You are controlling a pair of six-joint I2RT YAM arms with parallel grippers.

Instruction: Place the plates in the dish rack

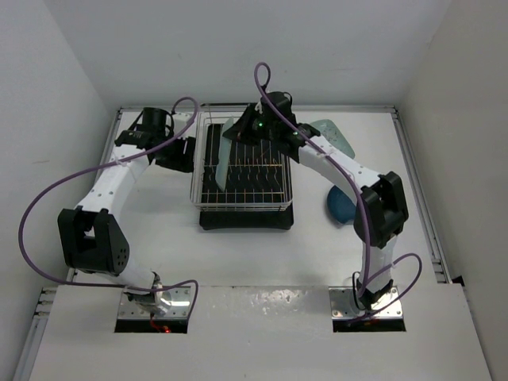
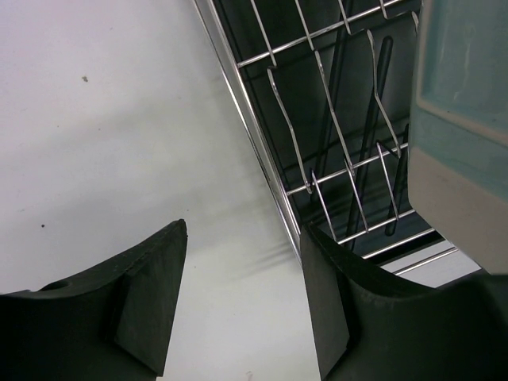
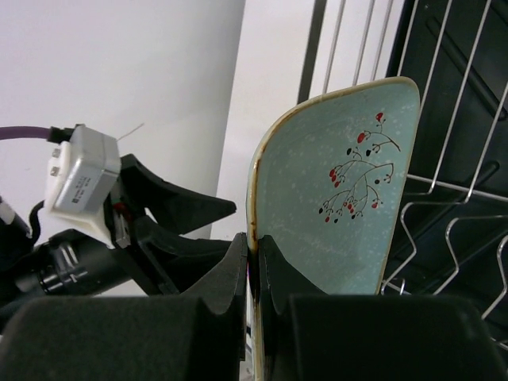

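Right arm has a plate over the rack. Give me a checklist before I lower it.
1. Grip: right jaws shut on the mint plate at its rim: ok.
2. Plate on edge above the rack: ok.
3. Lower edge lined up with a slot: cannot tell.
4. Other arm: left jaws open, empty, outside the rack's left rim: ok.
5. Rack free of other plates: ok.
6. The second mint plate and blue plate lie on the table, away from the rack: ok.

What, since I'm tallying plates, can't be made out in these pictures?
- Top view: dark blue plate, half hidden behind the right arm.
- Top view: pale mint-green plate at the far right, partly under that arm.
- Left wrist view: held mint-green plate, cut off by the right edge.
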